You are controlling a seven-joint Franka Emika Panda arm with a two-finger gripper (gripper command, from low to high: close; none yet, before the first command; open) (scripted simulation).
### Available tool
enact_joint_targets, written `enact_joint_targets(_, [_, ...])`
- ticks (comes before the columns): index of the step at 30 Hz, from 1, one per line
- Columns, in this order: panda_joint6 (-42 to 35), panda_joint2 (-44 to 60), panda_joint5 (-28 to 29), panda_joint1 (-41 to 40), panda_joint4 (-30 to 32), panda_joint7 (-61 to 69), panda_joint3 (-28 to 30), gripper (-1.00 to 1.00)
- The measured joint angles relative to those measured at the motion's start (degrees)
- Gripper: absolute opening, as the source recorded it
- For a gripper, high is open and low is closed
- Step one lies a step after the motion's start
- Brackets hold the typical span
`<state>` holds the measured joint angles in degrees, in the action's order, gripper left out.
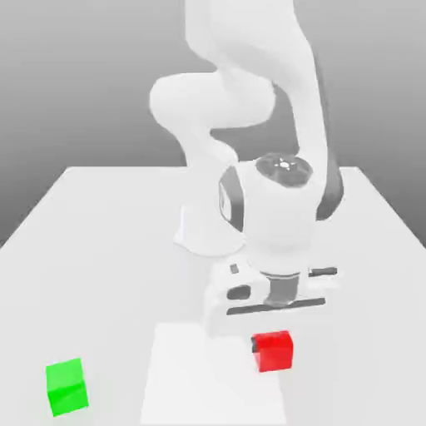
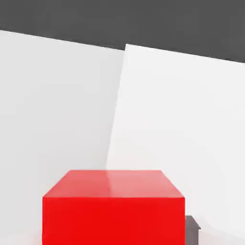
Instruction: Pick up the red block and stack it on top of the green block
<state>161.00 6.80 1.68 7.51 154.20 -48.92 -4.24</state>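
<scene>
The red block (image 1: 273,351) is near the table's front, right of centre in the exterior view, directly under my hand. My gripper (image 1: 274,334) is down around it, and the white hand body is above the block. In the hand view the red block (image 2: 113,208) looms close, and one dark grey fingertip (image 2: 192,229) lies flush against its side with no gap. The green block (image 1: 66,387) sits alone at the front on the exterior view's left, far from the gripper.
The arm's white base (image 1: 208,233) stands behind the hand at mid-table. A paler rectangular patch (image 1: 191,374) marks the tabletop under and beside the red block. The table's front edge is out of view below both blocks.
</scene>
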Motion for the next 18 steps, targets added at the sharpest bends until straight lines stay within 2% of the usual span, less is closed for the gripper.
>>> enact_joint_targets(2, [-3.05, -1.88, -1.08, -2.34, -1.14, 0.7, 1.49, -1.0])
enact_joint_targets(10, [-11.24, 1.22, -4.52, -17.28, -12.25, 2.85, 13.25, -1.0])
enact_joint_targets(14, [-6.84, 9.32, -8.23, -21.68, -15.78, 5.25, 14.27, -1.0])
enact_joint_targets(15, [-5.53, 10.86, -8.86, -22.15, -15.99, 5.69, 13.92, 1.0])
enact_joint_targets(18, [-5.53, 10.86, -8.86, -22.15, -15.99, 5.69, 13.92, 1.0])
